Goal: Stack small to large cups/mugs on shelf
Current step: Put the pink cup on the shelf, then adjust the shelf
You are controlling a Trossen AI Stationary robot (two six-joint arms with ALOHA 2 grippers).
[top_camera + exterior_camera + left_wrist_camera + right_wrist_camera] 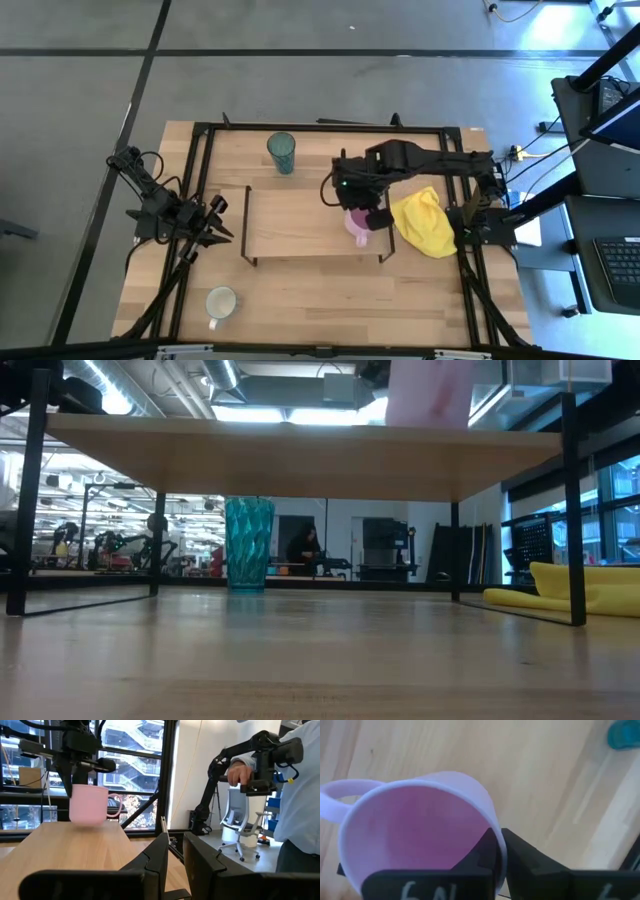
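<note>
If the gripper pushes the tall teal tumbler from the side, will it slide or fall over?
The teal tumbler looks tall and narrow, so a high push would probably tip it. Without a handle, it may then roll. It stands on smooth wood beside the shelf, so a low push might slide it.

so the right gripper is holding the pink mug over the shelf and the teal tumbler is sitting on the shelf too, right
Not quite. The right gripper does hold the pink mug over the shelf, but the teal tumbler stands on the tabletop behind the shelf, not on it, as the high view shows.

Right gripper clamped, left gripper idle
</note>
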